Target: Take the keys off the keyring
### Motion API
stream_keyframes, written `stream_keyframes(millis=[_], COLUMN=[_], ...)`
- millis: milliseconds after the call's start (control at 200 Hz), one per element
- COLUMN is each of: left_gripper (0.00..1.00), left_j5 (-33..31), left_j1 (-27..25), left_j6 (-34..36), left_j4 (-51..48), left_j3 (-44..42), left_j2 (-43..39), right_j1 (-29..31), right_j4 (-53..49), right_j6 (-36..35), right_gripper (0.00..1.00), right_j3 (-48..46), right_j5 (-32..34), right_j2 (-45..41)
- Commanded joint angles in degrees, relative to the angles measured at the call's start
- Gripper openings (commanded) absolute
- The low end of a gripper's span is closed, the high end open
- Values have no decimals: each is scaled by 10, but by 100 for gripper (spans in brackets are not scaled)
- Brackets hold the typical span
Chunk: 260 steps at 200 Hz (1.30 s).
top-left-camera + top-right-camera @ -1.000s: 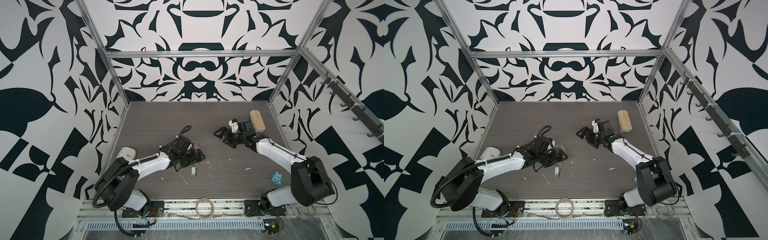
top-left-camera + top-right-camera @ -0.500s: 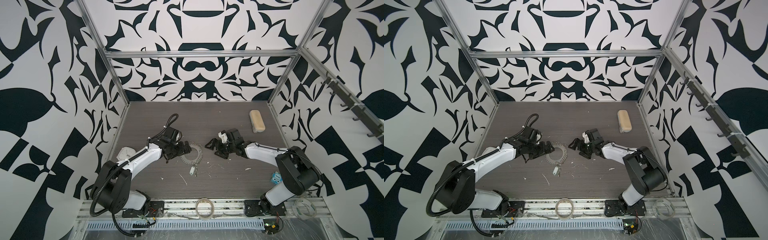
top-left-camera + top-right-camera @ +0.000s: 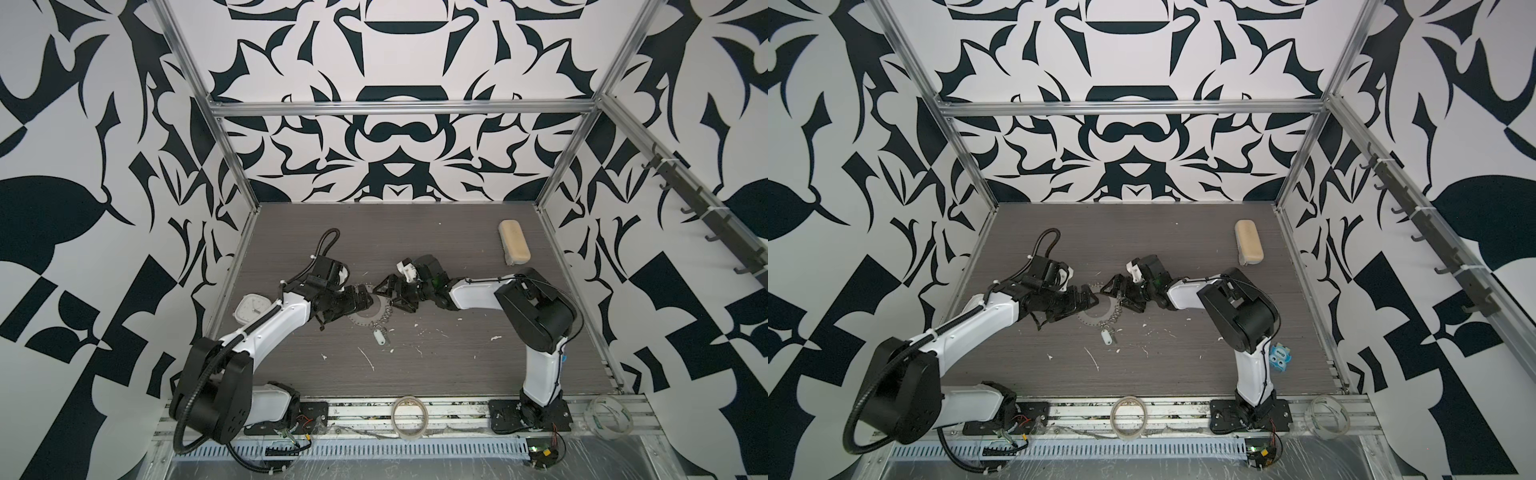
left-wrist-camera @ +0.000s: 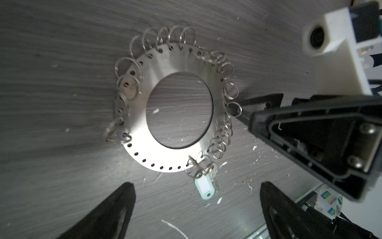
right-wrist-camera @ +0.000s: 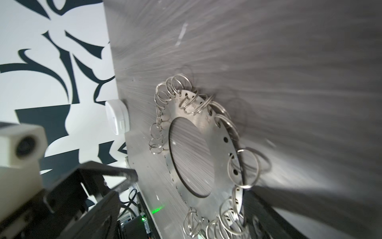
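Observation:
The keyring [image 3: 368, 319] [image 3: 1098, 318] is a flat grey disc fringed with wire loops, lying on the dark table. The keys, a small silver key with a white oval tag [image 3: 379, 336] [image 3: 1107, 336] [image 4: 204, 187], hang off its near rim. My left gripper [image 3: 353, 308] [image 4: 196, 186] hovers open at the disc's left side with nothing between its fingers. My right gripper [image 3: 392, 297] [image 4: 245, 114] stands open at the disc's right rim, one fingertip against a wire loop. In the right wrist view the disc [image 5: 186, 198] fills the middle and a dark finger [image 5: 266, 209] lies by its rim.
A beige block [image 3: 514, 247] lies at the back right. A white clock [image 3: 251, 307] sits by the left wall, close to my left arm. A blue toy [image 3: 1280, 356] lies beside the right arm's base. White scraps [image 3: 368, 357] litter the front. A tape roll [image 3: 409, 417] and a clear ring [image 3: 609, 419] rest on the front rail.
My right gripper has come from near the beige block forward and left to the disc's right rim. My left gripper drew back from over the disc to its left edge.

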Motion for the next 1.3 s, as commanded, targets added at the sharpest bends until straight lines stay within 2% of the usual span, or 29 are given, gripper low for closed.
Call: stream_keyframes(millis=[0, 85, 265, 530, 670, 920, 1075, 1165, 1295], left_gripper=[99, 99, 99, 99, 99, 99, 99, 99, 99], left_j5=[-4, -11, -75, -41, -6, 47, 62, 67, 54], left_j1=[10, 11, 28, 118, 137, 136, 117, 88, 17], left_j6=[-5, -11, -3, 64, 80, 65, 51, 23, -30], left_j4=[-22, -21, -38, -28, -2, 64, 69, 85, 117], left_j3=[-29, -47, -60, -12, 18, 42, 45, 33, 7], left_j2=[-42, -54, -55, -9, 64, 163, 170, 160, 151], right_j1=[13, 12, 10, -8, -21, -56, -83, -100, -127], right_j4=[57, 83, 43, -30, -74, -167, -217, -232, -239], right_j6=[47, 63, 43, -4, -31, -83, -112, -123, -131], right_gripper=[95, 94, 94, 94, 94, 94, 94, 94, 95], right_j3=[36, 53, 65, 20, 5, -2, -6, -17, -40], right_j5=[-38, -41, -28, -13, -2, 8, 11, 16, 17], right_j2=[50, 60, 32, -44, -94, -184, -230, -254, -282])
